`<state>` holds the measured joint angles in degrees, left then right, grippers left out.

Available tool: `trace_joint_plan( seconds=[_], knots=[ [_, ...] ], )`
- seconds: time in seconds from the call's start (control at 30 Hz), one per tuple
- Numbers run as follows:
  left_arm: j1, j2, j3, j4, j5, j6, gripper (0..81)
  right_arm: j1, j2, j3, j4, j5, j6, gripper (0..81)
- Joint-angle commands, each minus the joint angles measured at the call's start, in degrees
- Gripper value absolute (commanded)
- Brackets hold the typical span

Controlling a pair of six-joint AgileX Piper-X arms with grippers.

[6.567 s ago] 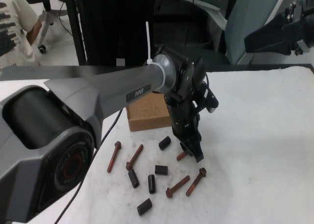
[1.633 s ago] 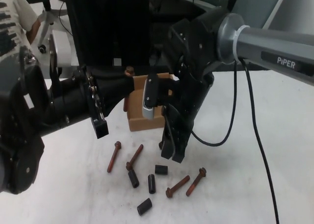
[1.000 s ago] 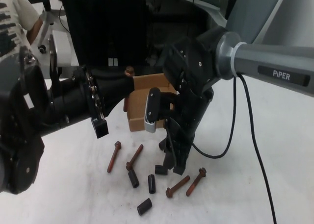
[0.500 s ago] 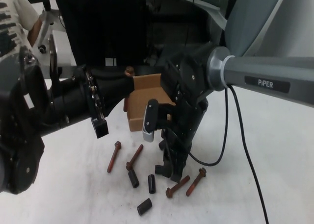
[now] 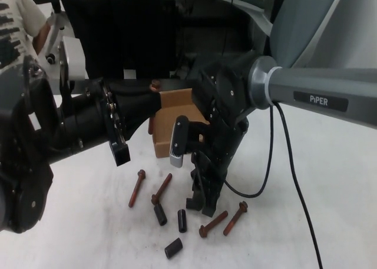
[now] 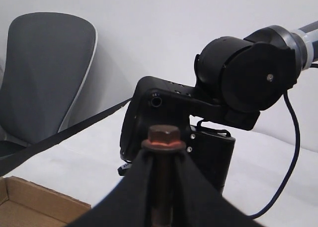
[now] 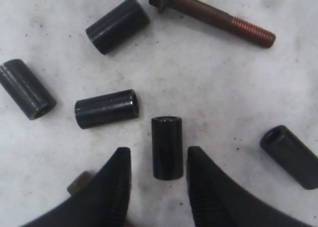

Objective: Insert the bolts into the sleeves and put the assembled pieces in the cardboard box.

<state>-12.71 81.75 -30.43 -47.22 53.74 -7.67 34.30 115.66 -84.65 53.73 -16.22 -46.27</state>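
White worktop, matte; the right wrist view showed it flecked with dark specks and faint smudges. A grey chair stood beyond the worktop's far edge, toward the right in the high view. Left wrist view: its back was rounded at the top, with a pale rim along one side. Plain white wall behind the chair.

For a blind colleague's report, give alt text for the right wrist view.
The open right tool straddles one black sleeve lying on the white bench. Four other sleeves and a rusty bolt lie nearby.
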Motion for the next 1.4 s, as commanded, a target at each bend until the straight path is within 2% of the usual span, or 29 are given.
trace_joint_plan(
  seconds=[0.0, 0.4, 0.9, 1.23, 1.3, 1.37],
  knots=[
    [-0.06, -0.24, -0.63, -0.59, 0.42, -0.46, 0.3, -0.19, -0.26, -0.15, 0.12, -0.86, 0.13, 35.4],
    [-0.06, -0.24, -0.63, -0.59, 0.42, -0.46, 0.3, -0.19, 2.37, -0.15, 0.60, -0.38, 0.39, 35.1],
    [0.04, -0.24, -0.63, -0.59, 0.42, -0.46, 0.3, -0.19, 2.35, -0.15, 0.60, -0.16, 0.03, 20.7],
    [0.04, -0.24, -0.63, -0.59, 0.42, -0.46, 0.3, -0.19, 4.39, -0.15, 0.71, 0.10, 0.43, 20.3],
    [0.04, -0.24, -0.63, -0.59, 0.42, -0.46, 0.3, -0.04, 4.39, -0.15, 0.37, 1.78, 0.43, 15.6],
    [0.04, -0.24, -0.63, -0.59, 0.42, -0.46, 0.3, -0.04, 4.39, -0.15, 0.06, 3.98, 0.16, 3.9]
  ],
)
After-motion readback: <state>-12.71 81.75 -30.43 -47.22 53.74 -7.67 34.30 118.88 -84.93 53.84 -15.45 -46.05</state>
